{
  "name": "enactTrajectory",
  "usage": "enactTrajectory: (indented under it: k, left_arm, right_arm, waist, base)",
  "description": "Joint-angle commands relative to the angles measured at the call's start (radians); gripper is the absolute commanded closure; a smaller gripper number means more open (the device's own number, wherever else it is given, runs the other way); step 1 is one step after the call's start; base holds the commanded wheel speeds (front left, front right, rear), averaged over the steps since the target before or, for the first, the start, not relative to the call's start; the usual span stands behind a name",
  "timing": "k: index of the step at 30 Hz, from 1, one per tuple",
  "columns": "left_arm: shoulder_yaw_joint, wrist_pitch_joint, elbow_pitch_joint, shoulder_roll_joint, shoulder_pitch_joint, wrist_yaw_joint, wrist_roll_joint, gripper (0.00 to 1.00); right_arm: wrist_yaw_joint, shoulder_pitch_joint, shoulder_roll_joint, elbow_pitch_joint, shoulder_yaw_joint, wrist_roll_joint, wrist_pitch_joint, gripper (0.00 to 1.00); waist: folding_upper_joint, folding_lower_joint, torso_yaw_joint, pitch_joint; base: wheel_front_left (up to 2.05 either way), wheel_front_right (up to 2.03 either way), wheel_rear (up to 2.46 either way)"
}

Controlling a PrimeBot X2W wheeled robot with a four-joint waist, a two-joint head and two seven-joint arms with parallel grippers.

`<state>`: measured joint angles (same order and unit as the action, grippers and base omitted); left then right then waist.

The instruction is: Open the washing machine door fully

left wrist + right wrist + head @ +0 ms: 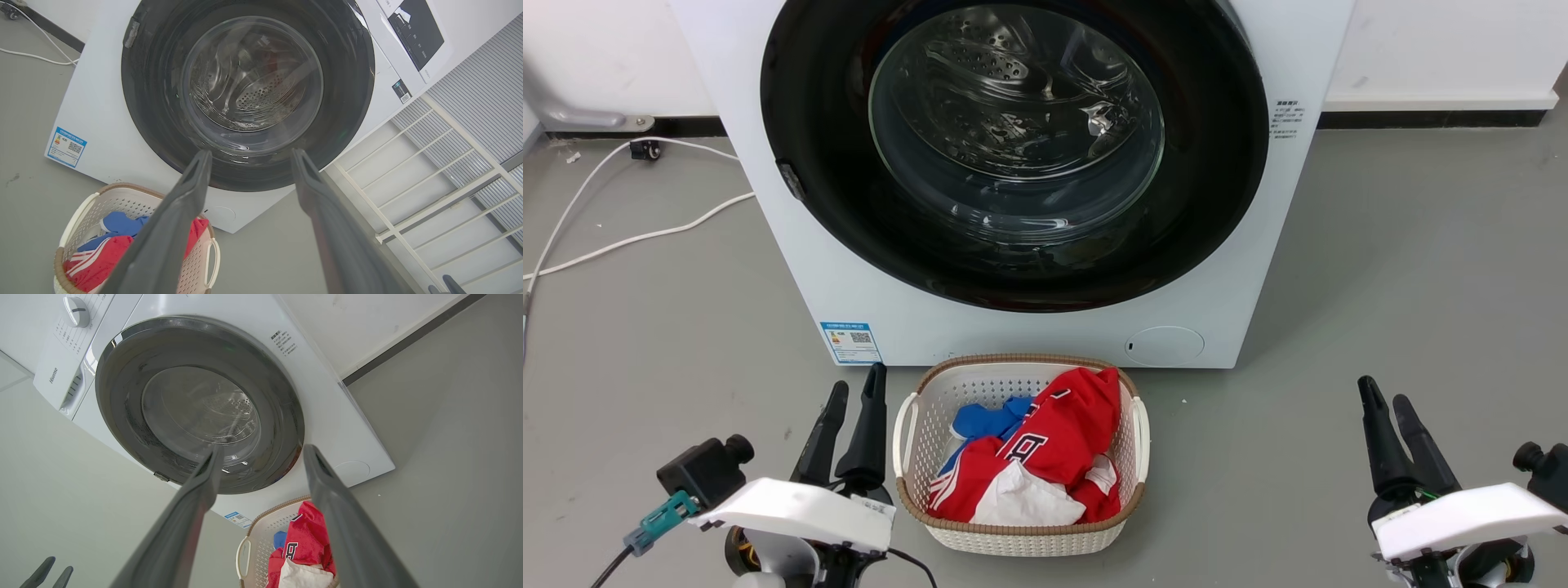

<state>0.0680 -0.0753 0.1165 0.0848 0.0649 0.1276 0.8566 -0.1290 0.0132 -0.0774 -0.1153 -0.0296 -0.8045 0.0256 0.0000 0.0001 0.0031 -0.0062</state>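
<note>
Head view: washing machine door (1217,163) sits shut, flush on the washing machine (1013,333), centre far. Grey tab (791,180) on the door's left rim is probably the pull point, so I'd guess the hinge is on the right. Laundry basket (1013,537) of clothes stands just in front, between the arms, and will likely crowd a low approach. Left gripper (856,404) and right gripper (1382,402) sit near and low, well apart from the door. Opening not started.

Left wrist view: left claw spread, nothing between the fingers, aimed at the door's lower rim.

Right wrist view: right claw also spread and empty, with the door straight ahead.
</note>
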Motion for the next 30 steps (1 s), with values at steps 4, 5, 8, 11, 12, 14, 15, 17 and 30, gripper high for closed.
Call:
enactTrajectory:
  k: [4, 5, 8, 11, 12, 14, 15, 17, 30]
  left_arm:
    - [0.020, -0.022, -0.019, 0.016, 0.001, 0.002, -0.097, 0.00]
    - [0.023, -0.026, -0.018, 0.018, 0.000, 0.002, -0.114, 0.00]
    - [0.028, -0.035, -0.018, 0.018, -0.003, 0.003, -0.149, 0.00]
    - [0.033, -0.044, -0.015, 0.023, -0.004, 0.003, -0.191, 0.00]
    - [0.034, -0.047, -0.014, 0.025, -0.003, 0.003, -0.206, 0.00]
    - [0.038, -0.053, -0.013, 0.028, -0.003, -0.001, -0.237, 0.00]
    - [0.038, -0.055, -0.013, 0.030, -0.001, -0.003, -0.252, 0.00]
    - [0.041, -0.061, -0.012, 0.033, 0.001, -0.006, -0.280, 0.00]
    - [0.067, -0.094, 0.011, 0.051, 0.016, -0.018, -0.430, 0.00]
  right_arm:
    - [-0.001, -0.005, 0.003, 0.028, -0.002, 0.102, -0.001, 0.00]
    - [-0.001, -0.007, 0.004, 0.030, -0.002, 0.117, -0.002, 0.00]
    - [-0.001, -0.013, 0.006, 0.040, -0.003, 0.167, -0.002, 0.00]
    - [-0.001, -0.021, 0.008, 0.049, -0.006, 0.213, -0.002, 0.00]
    - [-0.001, -0.022, 0.009, 0.052, -0.006, 0.227, -0.002, 0.00]
    - [-0.002, -0.025, 0.010, 0.058, -0.007, 0.254, -0.003, 0.00]
    - [-0.002, -0.026, 0.011, 0.060, -0.007, 0.268, -0.003, 0.00]
    - [-0.002, -0.029, 0.012, 0.064, -0.007, 0.294, -0.004, 0.00]
    - [-0.002, -0.041, 0.020, 0.086, -0.010, 0.450, 0.001, 0.00]
  waist:
    - [0.0000, 0.0000, 0.001, -0.002]
    - [0.0000, 0.0000, 0.001, -0.003]
    - [0.0000, 0.0000, 0.001, -0.004]
    - [0.0000, 0.0000, 0.002, -0.005]
    - [0.0000, 0.0000, 0.002, -0.005]
    - [0.0000, 0.0000, 0.002, -0.006]
    - [0.0000, 0.0000, 0.002, -0.006]
    - [0.0000, 0.0000, 0.001, -0.006]
    - [0.0000, 0.0000, -0.001, -0.004]
  base:
    - [0.00, 0.00, 0.00]
    - [0.00, 0.00, 0.00]
    - [0.00, 0.00, 0.00]
    - [0.00, 0.00, 0.00]
    - [0.00, 0.00, 0.00]
    - [0.00, 0.00, 0.00]
    - [0.00, 0.00, 0.00]
    - [0.00, 0.00, 0.00]
    - [0.00, 0.00, 0.00]
